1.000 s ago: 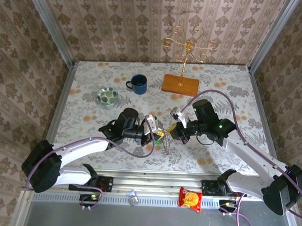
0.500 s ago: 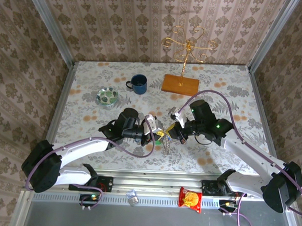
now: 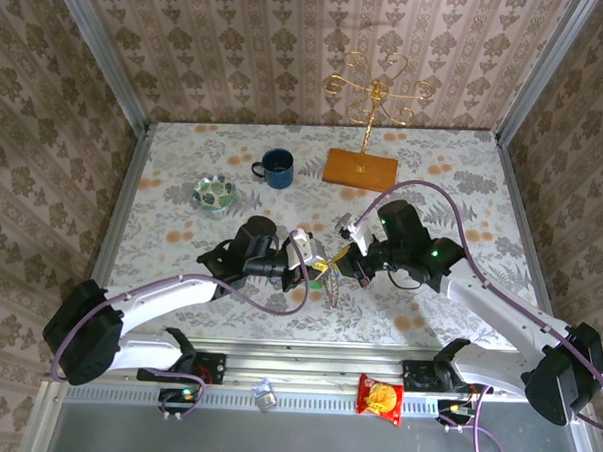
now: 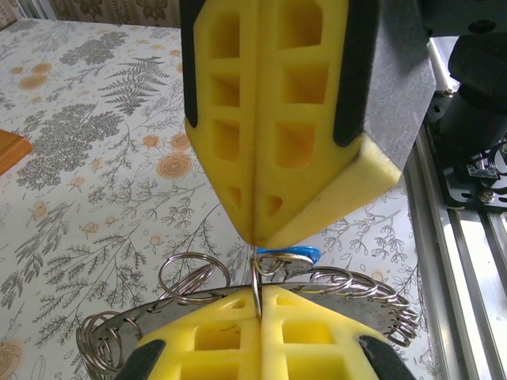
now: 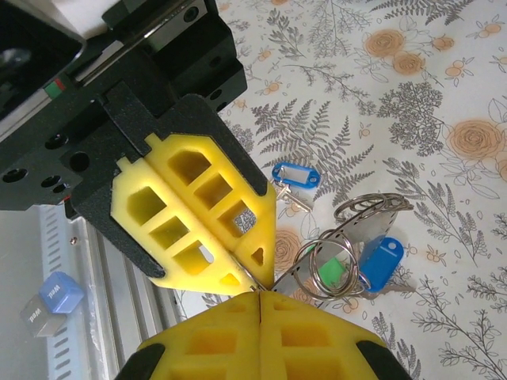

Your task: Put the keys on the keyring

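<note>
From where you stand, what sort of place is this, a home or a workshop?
Probably a robot test booth dressed like a home: patterned wallpaper walls and a floral tablecloth sit inside a metal frame, with the left arm and right arm bolted to a rail at the table's edge.

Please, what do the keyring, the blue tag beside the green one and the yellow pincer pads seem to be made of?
Keyring: apparently steel wire, shiny; thin silvery coils with glints.
Blue tag: probably plastic, smooth and even in colour.
Pads: likely foam or soft plastic, matte yellow, with moulded hollow cells.
</note>
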Robot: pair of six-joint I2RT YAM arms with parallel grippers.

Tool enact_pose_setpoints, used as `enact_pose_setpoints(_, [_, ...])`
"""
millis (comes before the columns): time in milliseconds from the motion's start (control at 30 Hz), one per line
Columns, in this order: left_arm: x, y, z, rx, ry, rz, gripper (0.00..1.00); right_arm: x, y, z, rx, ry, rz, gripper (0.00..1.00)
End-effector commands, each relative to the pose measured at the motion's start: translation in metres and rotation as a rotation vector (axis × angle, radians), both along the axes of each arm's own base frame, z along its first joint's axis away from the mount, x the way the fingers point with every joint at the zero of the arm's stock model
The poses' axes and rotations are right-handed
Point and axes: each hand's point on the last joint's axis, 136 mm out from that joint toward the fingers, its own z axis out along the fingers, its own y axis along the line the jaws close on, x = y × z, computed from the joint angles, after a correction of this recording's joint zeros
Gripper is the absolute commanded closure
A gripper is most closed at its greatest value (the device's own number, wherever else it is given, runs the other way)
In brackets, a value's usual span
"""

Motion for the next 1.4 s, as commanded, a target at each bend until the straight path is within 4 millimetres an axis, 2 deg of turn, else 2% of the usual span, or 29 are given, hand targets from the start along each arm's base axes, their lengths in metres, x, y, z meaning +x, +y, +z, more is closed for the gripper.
enact_pose_setpoints(0, [-0.011,-0.009,0.018,-0.064,-0.079,-0.063,1.00,0.004,-0.007,-0.007,-0.039,-0.010,-0.040,1.00])
enact_pose_setpoints(233, [-0.011,-0.009,0.023,-0.090,-0.120,-0.069,1.00,0.001,-0.010,-0.012,-0.055,-0.007,-0.042,1.00])
enact_pose_setpoints(333, [-0.012,-0.009,0.022,-0.094,-0.125,-0.072,1.00,0.003,-0.014,-0.012,-0.069,-0.023,-0.054,0.97])
enact_pose_setpoints(533, [-0.014,-0.009,0.020,-0.103,-0.126,-0.082,1.00,0.006,-0.021,-0.010,-0.085,-0.083,-0.074,0.72])
enact_pose_setpoints(667, [-0.016,-0.009,0.020,-0.124,-0.143,-0.093,1.00,0.005,-0.024,-0.002,-0.081,-0.190,-0.046,0.63])
enact_pose_setpoints(833, [-0.016,-0.011,0.027,-0.180,-0.214,-0.115,1.00,-0.023,-0.010,0.013,0.031,-0.411,0.194,0.56])
enact_pose_setpoints(933, [-0.016,-0.011,0.029,-0.202,-0.223,-0.133,1.00,-0.027,-0.008,0.010,0.021,-0.440,0.245,0.57])
enact_pose_setpoints(1133, [-0.025,-0.014,0.026,-0.229,-0.209,-0.196,1.00,-0.022,-0.004,0.006,-0.005,-0.471,0.263,0.62])
enact_pose_setpoints(1367, [-0.028,-0.014,0.027,-0.251,-0.219,-0.220,1.00,-0.026,-0.003,0.004,-0.009,-0.470,0.286,0.76])
